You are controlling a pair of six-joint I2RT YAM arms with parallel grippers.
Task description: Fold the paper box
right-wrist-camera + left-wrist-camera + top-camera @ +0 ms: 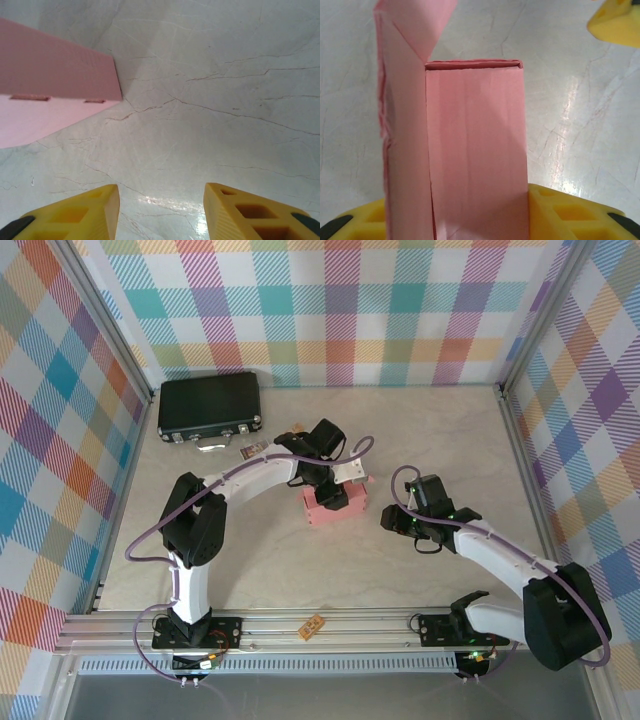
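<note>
- Paper box (335, 508) sits on the desk (300, 570) in the middle of the top view, partly formed. In the left wrist view one pink panel stands along the left of the frame and a broader panel runs up the centre.
- Left claw (333, 488) is closed on the paper box. In its own wrist view the card spans the whole gap, with a yellow finger (570, 217) against each side.
- Right claw (162, 197) stands open with bare desk between its fingers. The box is at the upper left of that view, apart from them.
- Risk, crushing: the card looks thin, so a harder squeeze from the left claw would likely buckle or crease a wall.
- Risk, sliding: the desk looks smooth, and a sideways push from the right claw could shift or twist the box in the left claw's grip.
- Risk, spring-back: the upright panel appears unlocked and may fall open if released.
- Risk, collision: the two claws work close together at the box.
- Pose, left arm: it arcs from the lower left of the top view to the centre, with the wrist bent down over the box.
- Pose, right arm: it reaches from the lower right toward the centre. Its claw is low and just beside the box's right side.
</note>
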